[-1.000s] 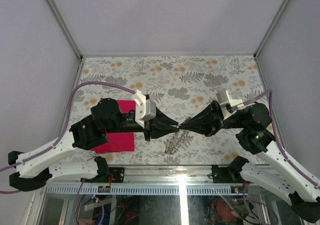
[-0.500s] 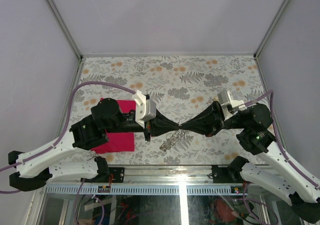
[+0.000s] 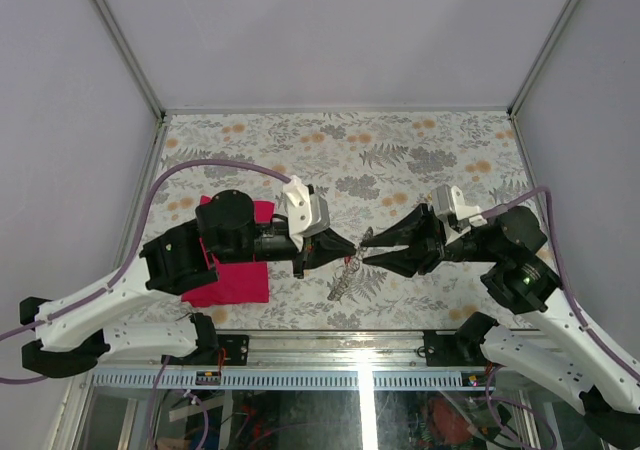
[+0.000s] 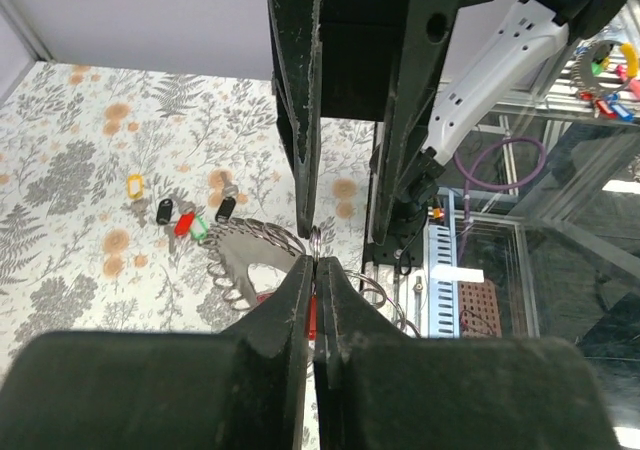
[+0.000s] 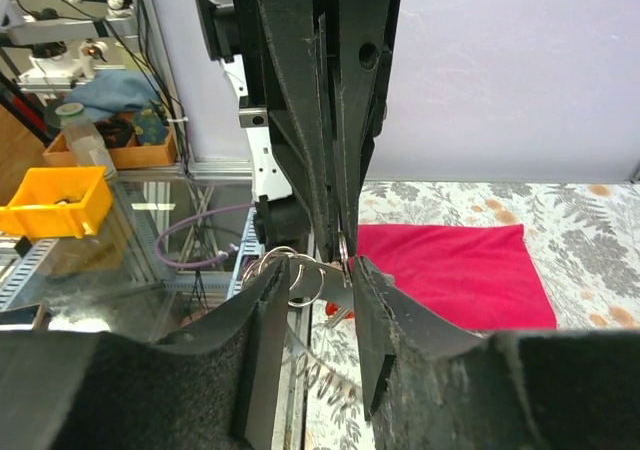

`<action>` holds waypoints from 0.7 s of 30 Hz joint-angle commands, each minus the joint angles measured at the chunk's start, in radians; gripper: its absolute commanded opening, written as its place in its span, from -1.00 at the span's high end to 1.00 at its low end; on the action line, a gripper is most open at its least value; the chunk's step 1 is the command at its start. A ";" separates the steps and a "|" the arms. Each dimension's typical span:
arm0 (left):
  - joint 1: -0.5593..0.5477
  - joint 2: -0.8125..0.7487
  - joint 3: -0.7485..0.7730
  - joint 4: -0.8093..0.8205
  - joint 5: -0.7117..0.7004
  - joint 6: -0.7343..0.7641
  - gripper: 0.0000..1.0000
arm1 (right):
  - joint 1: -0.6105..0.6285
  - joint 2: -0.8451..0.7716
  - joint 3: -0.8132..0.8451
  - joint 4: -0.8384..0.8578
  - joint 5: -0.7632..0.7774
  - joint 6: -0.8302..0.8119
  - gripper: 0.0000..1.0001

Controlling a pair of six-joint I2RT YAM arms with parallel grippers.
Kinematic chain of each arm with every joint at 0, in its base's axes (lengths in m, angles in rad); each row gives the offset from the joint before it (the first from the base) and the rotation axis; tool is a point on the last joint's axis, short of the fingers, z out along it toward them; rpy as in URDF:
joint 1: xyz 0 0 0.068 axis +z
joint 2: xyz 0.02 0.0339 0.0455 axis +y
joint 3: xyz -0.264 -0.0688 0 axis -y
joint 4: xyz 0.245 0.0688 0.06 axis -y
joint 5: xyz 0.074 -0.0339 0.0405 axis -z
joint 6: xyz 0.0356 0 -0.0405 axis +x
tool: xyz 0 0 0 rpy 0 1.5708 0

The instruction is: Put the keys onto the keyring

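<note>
My left gripper (image 3: 351, 251) (image 4: 316, 266) is shut on a red-headed key (image 4: 312, 316), and a small metal ring (image 4: 316, 238) pokes out past its tips. The silvery keyring (image 3: 344, 281) (image 4: 248, 260) dangles from those tips, high above the table. Facing it, my right gripper (image 3: 366, 248) (image 5: 318, 290) is open. Its fingers (image 5: 268, 315) straddle the left tips and a bunch of wire rings (image 5: 296, 270) without gripping them. Several loose keys lie on the table, among them a yellow one (image 4: 134, 184), a black one (image 4: 163, 210) and a red one (image 4: 183, 224).
A magenta cloth (image 3: 232, 275) (image 5: 450, 270) lies flat under the left arm. The floral tabletop (image 3: 340, 150) stretches to the back, walled on three sides. A metal rail (image 3: 330, 355) runs along the near edge.
My right gripper has opened and let go, its tips now either side of the left tips. The left wrist has turned and shifted slightly right. The keyring still hangs from the left gripper.
</note>
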 commanded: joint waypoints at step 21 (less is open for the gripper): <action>-0.004 0.073 0.099 -0.171 -0.157 0.024 1.00 | 0.001 0.051 0.263 -0.196 0.343 -0.379 -0.38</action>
